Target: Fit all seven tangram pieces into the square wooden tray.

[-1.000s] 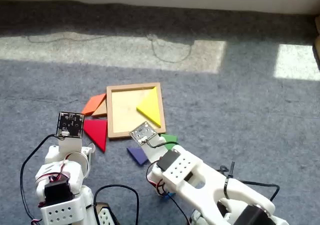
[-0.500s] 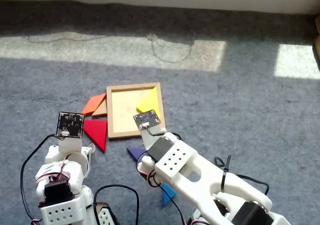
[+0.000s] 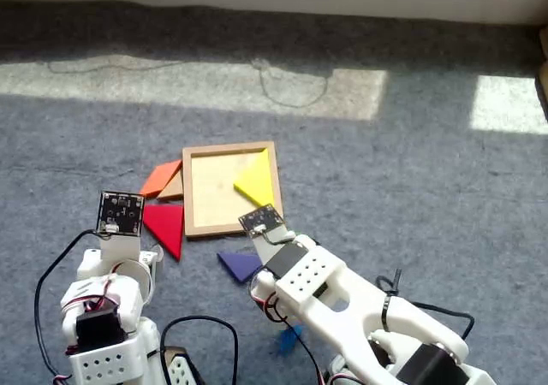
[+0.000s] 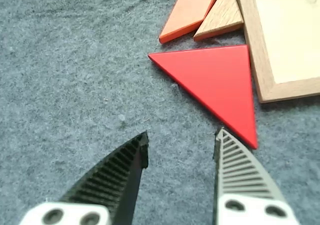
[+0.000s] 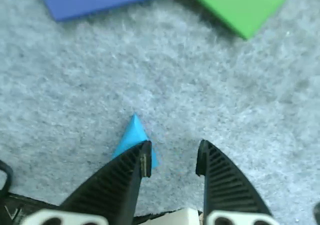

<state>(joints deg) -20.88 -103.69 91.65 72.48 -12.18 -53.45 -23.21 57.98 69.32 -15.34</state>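
The square wooden tray (image 3: pixel 228 148) lies on grey carpet with a yellow triangle (image 3: pixel 257 182) at its right side; the right arm hides its near right corner. The left gripper (image 4: pixel 182 134) gapes empty just near of the red triangle (image 4: pixel 215 85). The right gripper (image 5: pixel 174 147) gapes empty too, one finger covering part of a light blue triangle (image 5: pixel 131 134).

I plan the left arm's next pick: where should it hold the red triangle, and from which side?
Probably the pointed corner nearest the left gripper, coming from above. The red triangle lies flat, and that tip reaches past the corner of the wooden tray, so both its edges are free there. Farther along, the tray crowds one edge.
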